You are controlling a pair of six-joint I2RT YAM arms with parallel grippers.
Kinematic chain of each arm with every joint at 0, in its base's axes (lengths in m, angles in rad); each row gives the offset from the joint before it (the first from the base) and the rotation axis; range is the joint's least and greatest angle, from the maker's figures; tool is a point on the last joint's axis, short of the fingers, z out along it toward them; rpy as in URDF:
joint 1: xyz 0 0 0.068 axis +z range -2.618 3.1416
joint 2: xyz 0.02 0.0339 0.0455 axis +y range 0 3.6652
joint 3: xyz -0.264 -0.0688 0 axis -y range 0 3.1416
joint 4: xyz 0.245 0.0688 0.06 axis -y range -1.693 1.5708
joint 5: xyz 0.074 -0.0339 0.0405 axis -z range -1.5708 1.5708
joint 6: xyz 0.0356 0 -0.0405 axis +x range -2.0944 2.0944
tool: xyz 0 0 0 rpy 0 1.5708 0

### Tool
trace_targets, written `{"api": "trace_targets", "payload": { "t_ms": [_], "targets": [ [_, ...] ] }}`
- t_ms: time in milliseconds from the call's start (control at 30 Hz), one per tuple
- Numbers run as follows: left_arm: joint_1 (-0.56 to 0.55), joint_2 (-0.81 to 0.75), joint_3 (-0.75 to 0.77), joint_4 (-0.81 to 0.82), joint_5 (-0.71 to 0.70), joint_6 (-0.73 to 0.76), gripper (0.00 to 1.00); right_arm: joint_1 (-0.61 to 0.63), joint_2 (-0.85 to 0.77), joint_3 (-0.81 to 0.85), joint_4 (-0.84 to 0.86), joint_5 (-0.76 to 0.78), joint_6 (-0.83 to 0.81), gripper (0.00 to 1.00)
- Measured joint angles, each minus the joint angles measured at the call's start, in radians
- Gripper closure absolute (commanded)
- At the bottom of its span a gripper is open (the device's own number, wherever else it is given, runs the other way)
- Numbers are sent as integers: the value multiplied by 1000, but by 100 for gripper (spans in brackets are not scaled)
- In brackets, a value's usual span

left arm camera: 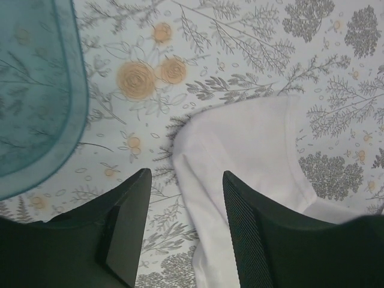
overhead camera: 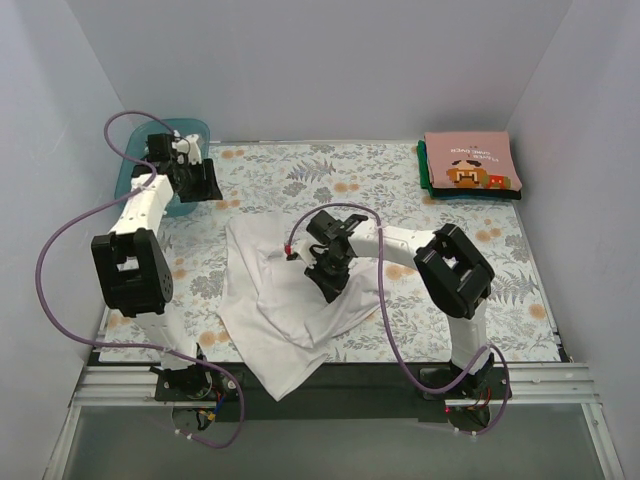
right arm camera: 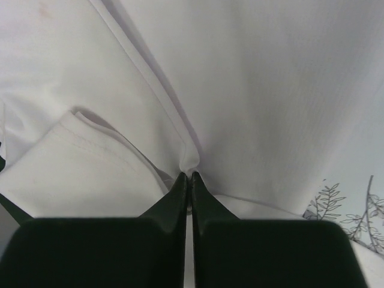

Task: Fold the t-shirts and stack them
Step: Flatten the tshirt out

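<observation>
White walls box in a floral table (overhead camera: 290, 180). The left arm reaches far-left, its gripper (left arm camera: 187, 177) spread near a teal tray (left arm camera: 36, 90). The right arm bends inward, its gripper (right arm camera: 191, 177) pinching a fold of the crumpled white tee (overhead camera: 270, 300) mid-table. The pink tee (overhead camera: 470, 160) tops what look like green tees (overhead camera: 425, 182) far-right

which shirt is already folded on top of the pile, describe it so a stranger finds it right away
Look to the far right corner of the floral table, where a small pile of folded shirts sits. The top one is the salmon-pink t-shirt, printed with a pixel-art moustached face; the dark green cloth under it shows only edges, and the white t-shirt lies unfolded mid-table.
</observation>
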Motion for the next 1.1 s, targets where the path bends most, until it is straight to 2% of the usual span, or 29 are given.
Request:
{"api": "trace_targets", "payload": {
  "t_ms": [133, 233, 533, 633, 867, 1100],
  "targets": [
    [32, 6, 79, -19, 44, 60, 51, -19, -28, -62, 18, -8, -1, 99],
    [15, 32, 123, -28, 118, 124, 53, -34, -52, -96, 31, -11, -1, 99],
    [-230, 266, 167, 27, 240, 336, 55, -80, -81, -137, 30, -37, -1, 99],
    [-281, 347, 185, 69, 257, 390, 53, -86, -92, -141, 27, -37, -3, 99],
    [-312, 397, 190, 119, 256, 523, 53, -89, -92, -141, 26, -45, -3, 99],
    [-319, 397, 179, 134, 316, 661, 54, -94, -92, -141, 26, -57, -3, 99]
  ]
}}
